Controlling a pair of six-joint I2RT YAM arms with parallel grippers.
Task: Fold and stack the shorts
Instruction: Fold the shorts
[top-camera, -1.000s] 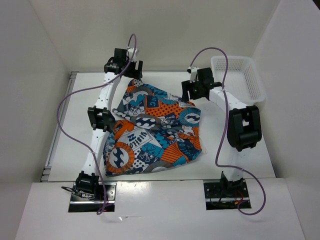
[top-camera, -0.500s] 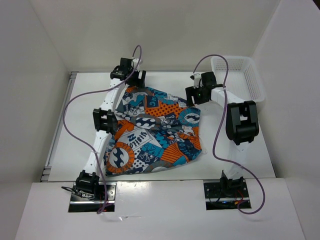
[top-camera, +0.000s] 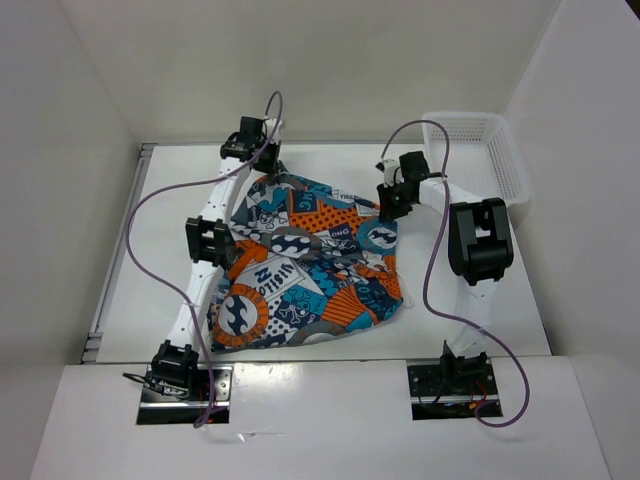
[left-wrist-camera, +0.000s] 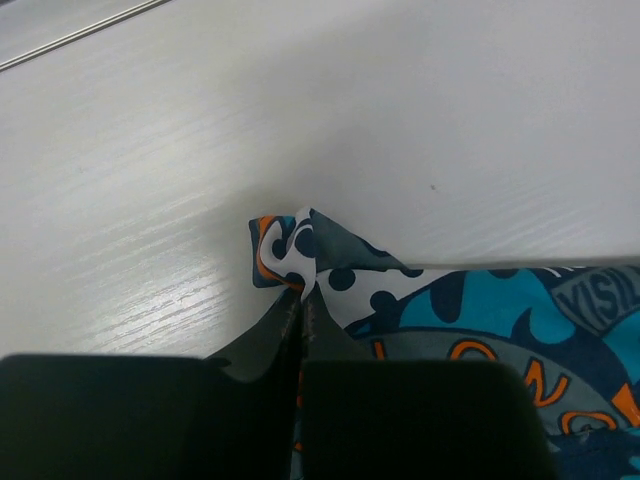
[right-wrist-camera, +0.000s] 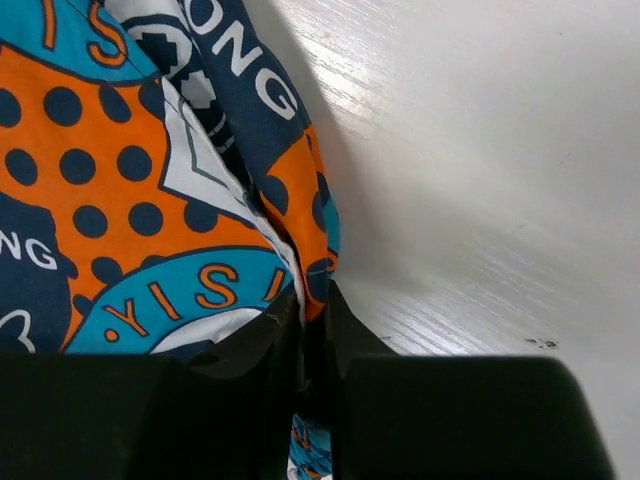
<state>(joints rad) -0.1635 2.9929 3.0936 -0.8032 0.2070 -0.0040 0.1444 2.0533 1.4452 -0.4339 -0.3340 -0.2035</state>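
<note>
The shorts (top-camera: 305, 260), printed in teal, orange, white and black, lie spread and rumpled in the middle of the table. My left gripper (top-camera: 266, 172) is at their far left corner, shut on that corner of the shorts (left-wrist-camera: 300, 250), which pokes out past the fingertips (left-wrist-camera: 285, 315). At the far right edge my right gripper (top-camera: 390, 205) is shut on a fold of the shorts (right-wrist-camera: 310, 240); orange and teal cloth runs down between its fingers (right-wrist-camera: 355, 325).
A white mesh basket (top-camera: 478, 152) stands at the far right corner of the white table (top-camera: 130, 260). White walls close in the left, back and right sides. Purple cables loop above both arms.
Both grippers came down onto the far edge of the shorts and shut on the cloth. The right one also moved nearer, away from the basket.
</note>
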